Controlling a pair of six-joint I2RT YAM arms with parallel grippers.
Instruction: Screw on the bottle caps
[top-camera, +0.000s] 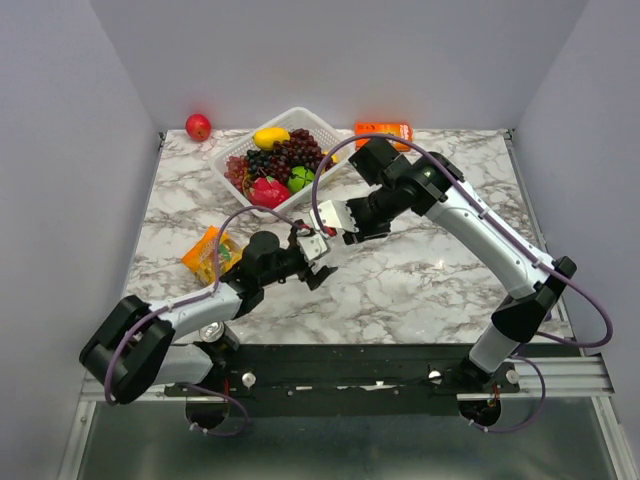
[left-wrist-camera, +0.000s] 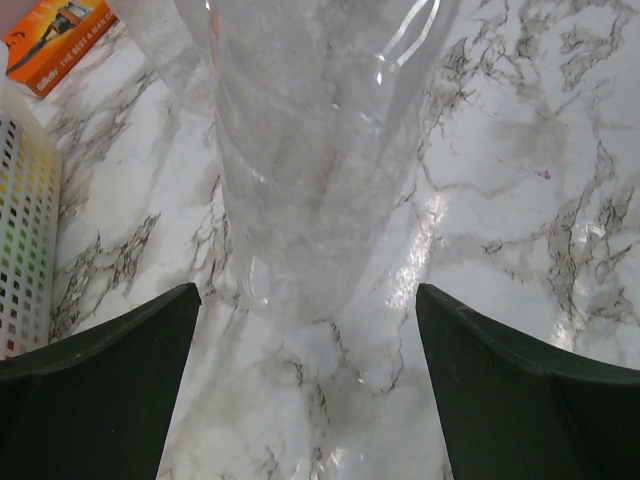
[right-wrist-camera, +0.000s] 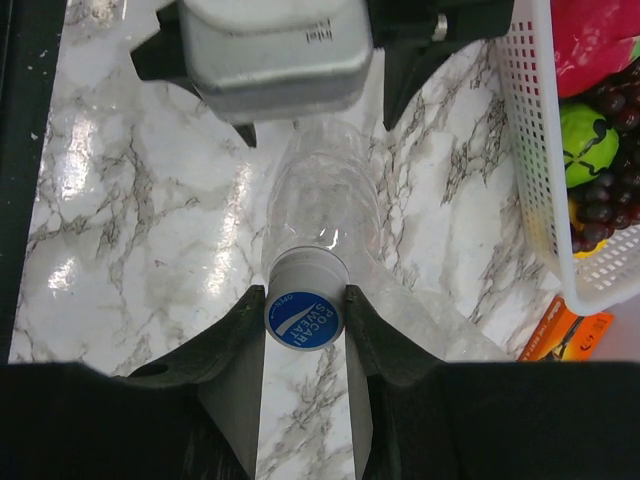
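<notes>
Nearest the arm bases, an orange snack packet (top-camera: 208, 255) is seen beside the left forearm on the marble table (top-camera: 440, 270). Mid-table, one clear bottle (right-wrist-camera: 325, 200) is held up by its cap in the right gripper. The left gripper (left-wrist-camera: 308, 292) is open just short of the lower body, fingers (left-wrist-camera: 110, 390) spread to either side. A sliver of marble is seen at each tip, so the bottle is not gripped there. The right gripper (right-wrist-camera: 303, 300) is clenched on the blue bottle cap (right-wrist-camera: 304, 320), which is seated on the neck; how far it is threaded cannot be seen. A second clear bottle (right-wrist-camera: 440, 320) appears to be lying just beside the first. Handling, as judged: the bottle looks empty, thin-walled and very light — it would be crushed by a hard squeeze, spun by cap torque, and tipped by any side load at the neck. The ribbed lower body is best held, firmly but short of collapse, so torque is reacted. The cap is small and stiff — it should be pinched across its diameter and kept square to the neck, or cross-threading is risked. Farther back, a white fruit basket (top-camera: 235, 148), an orange box (top-camera: 383, 130) and a red apple (top-camera: 198, 127) by the far left corner are seen.
</notes>
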